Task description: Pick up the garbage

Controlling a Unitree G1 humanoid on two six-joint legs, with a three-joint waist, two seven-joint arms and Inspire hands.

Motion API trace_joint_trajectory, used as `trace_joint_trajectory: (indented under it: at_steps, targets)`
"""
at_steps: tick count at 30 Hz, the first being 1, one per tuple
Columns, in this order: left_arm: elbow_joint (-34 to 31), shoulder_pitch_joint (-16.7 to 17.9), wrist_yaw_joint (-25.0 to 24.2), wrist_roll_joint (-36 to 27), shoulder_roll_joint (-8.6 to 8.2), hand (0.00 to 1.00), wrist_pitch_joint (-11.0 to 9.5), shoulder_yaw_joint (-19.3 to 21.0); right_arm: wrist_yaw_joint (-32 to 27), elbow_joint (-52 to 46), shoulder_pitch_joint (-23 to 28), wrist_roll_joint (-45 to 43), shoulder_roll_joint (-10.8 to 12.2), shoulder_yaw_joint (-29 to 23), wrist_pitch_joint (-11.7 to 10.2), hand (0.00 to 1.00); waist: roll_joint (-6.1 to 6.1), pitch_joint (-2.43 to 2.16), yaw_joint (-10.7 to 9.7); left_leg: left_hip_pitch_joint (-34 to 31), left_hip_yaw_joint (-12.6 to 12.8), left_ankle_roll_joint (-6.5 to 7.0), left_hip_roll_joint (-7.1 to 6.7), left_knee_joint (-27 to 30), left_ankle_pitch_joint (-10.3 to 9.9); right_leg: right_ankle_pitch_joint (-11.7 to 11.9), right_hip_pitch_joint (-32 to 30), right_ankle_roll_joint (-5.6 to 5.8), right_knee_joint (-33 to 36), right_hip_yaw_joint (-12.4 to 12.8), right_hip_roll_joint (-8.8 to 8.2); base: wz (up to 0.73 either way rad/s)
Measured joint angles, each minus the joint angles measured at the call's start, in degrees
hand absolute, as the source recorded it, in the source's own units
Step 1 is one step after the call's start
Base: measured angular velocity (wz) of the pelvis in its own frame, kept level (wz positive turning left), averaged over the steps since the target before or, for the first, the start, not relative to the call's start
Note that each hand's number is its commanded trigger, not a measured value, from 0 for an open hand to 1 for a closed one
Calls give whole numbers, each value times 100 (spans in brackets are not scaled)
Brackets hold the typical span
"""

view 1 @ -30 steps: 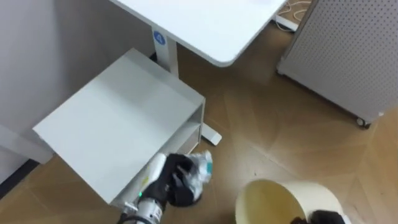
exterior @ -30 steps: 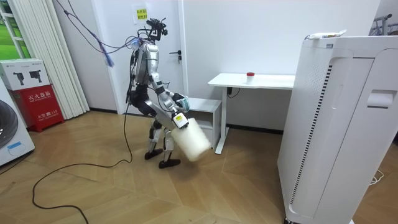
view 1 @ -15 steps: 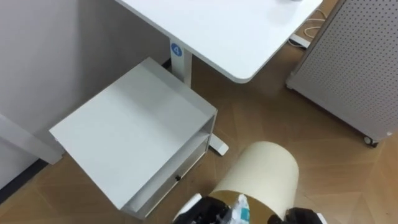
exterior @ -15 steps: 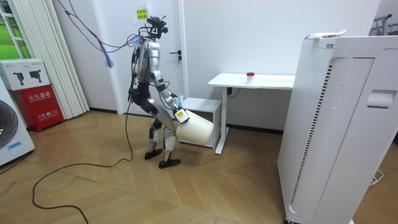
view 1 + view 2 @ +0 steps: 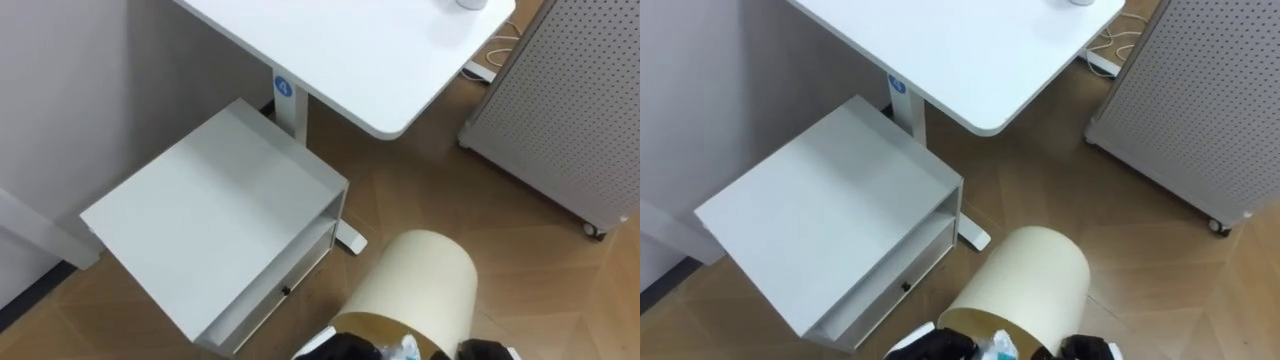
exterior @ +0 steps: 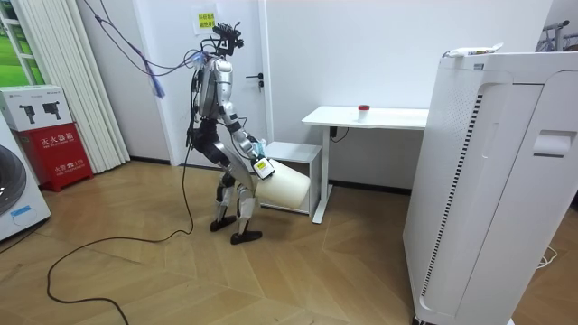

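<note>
I judge the step in hand to be the dropping of the garbage into the bin. The cream round plastic bin (image 5: 420,280) is tilted, with its open mouth turned towards me and its closed bottom pointing away. The crumpled white and blue wrapper (image 5: 405,349) is right at the mouth of the bin, at its near rim. My left hand (image 5: 345,350) touches the wrapper from the left of the mouth. My right hand (image 5: 485,350) is at the right side of the mouth and seems to carry the bin. The picture edge cuts both hands, so I cannot tell whether the left hand is clamped on the wrapper or apart, nor whether the right hand is closed on the rim.

The next move, I think, calls for bringing the wrapper well inside the mouth before releasing it. The bin should also be turned more upright, or the wrapper may slide out onto the wooden floor (image 5: 540,270).

Just left of the bin stands a low grey metal shelf unit (image 5: 210,230). Beyond the bin is a white desk (image 5: 340,50), and beyond it to the right a grey perforated panel on wheels (image 5: 570,100). Nothing stands between my hands and the bin.
</note>
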Motion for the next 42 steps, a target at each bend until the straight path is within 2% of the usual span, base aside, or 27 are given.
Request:
trace_joint_trajectory:
  at_steps: [4,12,18,26,38,40,42]
  targets:
    - [0,-9,33,0,10,0,0,45,5,1,4,5,2,-57,-27,100,5,3,79,-39,11,0,-3,7,0,0,-58,0,28,12,-6,0]
    - [0,-11,58,48,10,0,0,78,10,2,28,7,24,-98,-41,100,25,6,87,-44,12,1,-2,9,0,0,-64,0,26,15,-5,0]
    - [-103,-8,156,50,0,0,0,87,10,2,29,17,20,-100,-101,100,87,6,102,-42,18,1,-2,3,0,-1,-70,-1,27,18,-4,0]
    - [-150,13,165,60,-4,0,0,99,20,8,104,20,20,-118,-110,100,92,6,137,46,36,0,-4,-27,0,-1,8,0,10,33,2,0]
    - [-159,33,190,46,-28,0,-27,91,323,99,321,778,13,-118,-152,100,107,22,166,808,95,-45,-28,-415,28,-14,720,32,-284,33,39,-1]
    - [-341,38,180,58,28,0,-27,102,533,109,314,846,12,-157,-169,100,112,24,95,1068,110,-55,-103,-605,70,-61,927,52,-333,23,-9,7]
    - [-610,50,185,62,113,0,-36,139,640,82,309,937,12,-172,-167,100,108,27,86,1271,146,-74,-118,-758,95,-60,1080,53,-431,48,11,-8]
